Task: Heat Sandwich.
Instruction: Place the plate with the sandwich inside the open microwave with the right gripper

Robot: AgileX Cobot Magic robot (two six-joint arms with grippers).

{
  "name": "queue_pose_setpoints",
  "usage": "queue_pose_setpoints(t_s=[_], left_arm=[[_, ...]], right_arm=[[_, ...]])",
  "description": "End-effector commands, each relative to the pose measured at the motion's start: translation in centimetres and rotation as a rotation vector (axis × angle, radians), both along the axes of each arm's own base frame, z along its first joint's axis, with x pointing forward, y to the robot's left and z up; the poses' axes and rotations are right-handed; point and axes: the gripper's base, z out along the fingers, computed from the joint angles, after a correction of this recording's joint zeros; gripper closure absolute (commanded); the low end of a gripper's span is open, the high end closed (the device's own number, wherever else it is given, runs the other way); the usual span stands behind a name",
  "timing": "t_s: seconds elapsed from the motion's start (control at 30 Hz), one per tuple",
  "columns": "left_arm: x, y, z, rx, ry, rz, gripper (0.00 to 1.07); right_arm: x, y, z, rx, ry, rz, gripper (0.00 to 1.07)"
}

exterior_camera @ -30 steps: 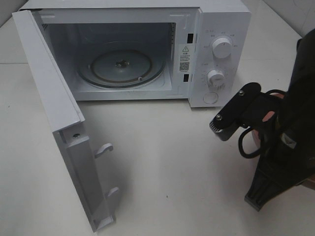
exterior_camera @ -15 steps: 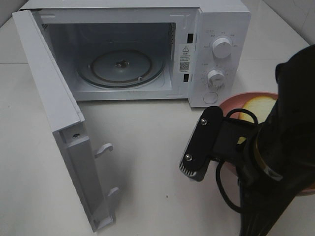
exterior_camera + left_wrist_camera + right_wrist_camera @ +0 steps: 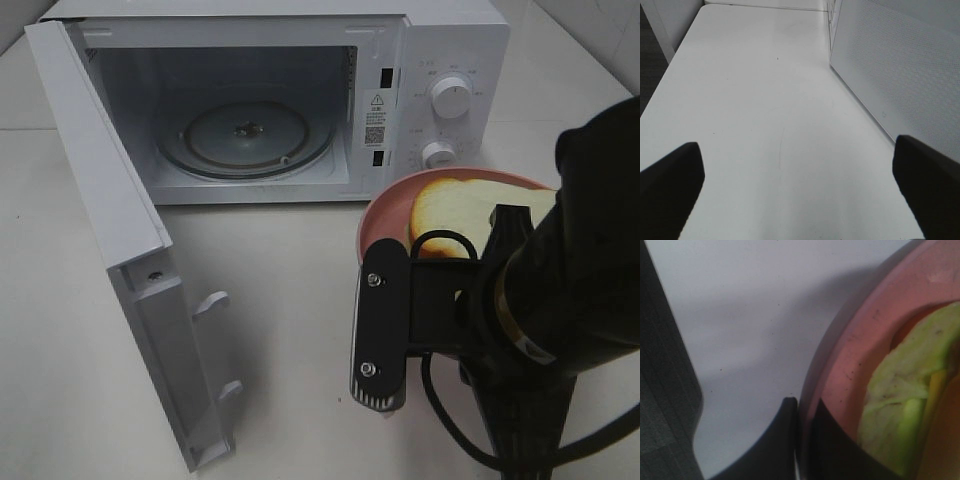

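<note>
At 3 o'clock in the high view, sandwich [image 3: 450, 212]: I see it lying on the pink plate [image 3: 385, 215], in front of the microwave's [image 3: 450, 40] control panel and at about 4 o'clock from the open cavity.
Sandwich to right gripper [image 3: 799, 410]: the two are apart. The bread sits further in on the plate, and the jaws meet only the rim.
Right gripper: clamped on the plate's rim, one finger above it and one below.
Left gripper [image 3: 800, 175]: jaws spread wide with nothing between them, over bare table [image 3: 300, 300].
Only the right wrist view gives me: the pinch on the rim, the green leaf and yellow filling at the sandwich's edge, and a shadow on the table beside the plate.
Only the high view gives me: the pale top slice, the right arm [image 3: 570, 290] at 4 o'clock covering part of the plate, the door [image 3: 95, 180] swung out at 9 o'clock, and the glass turntable [image 3: 245, 135] inside.
Only the left wrist view gives me: the left gripper's dark fingers [image 3: 670, 185] and a white dotted panel beside them.
Count: one sandwich, one plate, one microwave, two knobs [image 3: 451, 98], two door hooks [image 3: 212, 300].
</note>
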Motion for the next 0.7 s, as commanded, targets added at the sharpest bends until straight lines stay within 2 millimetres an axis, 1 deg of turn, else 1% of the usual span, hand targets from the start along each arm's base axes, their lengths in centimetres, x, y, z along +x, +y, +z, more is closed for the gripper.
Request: queue_pose_setpoints(t_s=[0.03, 0.07, 0.17, 0.33, 0.4, 0.43, 0.53, 0.6, 0.7], left_arm=[[-0.4, -0.1, -0.1, -0.005, -0.029, -0.001, 0.09], [-0.4, -0.1, -0.1, -0.005, -0.029, -0.001, 0.09], [-0.4, -0.1, -0.1, -0.005, -0.029, -0.001, 0.09], [-0.4, -0.1, -0.1, -0.005, -0.029, -0.001, 0.09], [-0.4, -0.1, -0.1, -0.005, -0.029, -0.001, 0.09], [-0.4, -0.1, -0.1, -0.005, -0.029, -0.001, 0.09], [-0.4, -0.1, -0.1, -0.005, -0.029, -0.001, 0.09], [-0.4, -0.1, -0.1, -0.005, -0.029, -0.001, 0.09], [-0.4, -0.1, -0.1, -0.005, -0.029, -0.001, 0.09]], right_arm=[[0.1, 0.2, 0.2, -0.016, -0.028, 0.119, 1.07], [0.2, 0.2, 0.2, -0.033, -0.032, 0.155, 1.07], [0.2, 0.2, 0.3, -0.035, -0.037, 0.166, 1.07], [0.3, 0.7, 0.3, 0.021, -0.049, 0.163, 1.07], [0.5, 0.7, 0.3, -0.002, -0.057, 0.244, 1.07], [0.5, 0.7, 0.3, -0.002, -0.057, 0.244, 1.07], [1.2, 0.4, 0.3, -0.034, -0.036, 0.353, 1.07], [1.4, 0.2, 0.2, -0.034, -0.027, 0.372, 1.07], [2.4, -0.4, 0.2, -0.045, -0.011, 0.428, 1.07]])
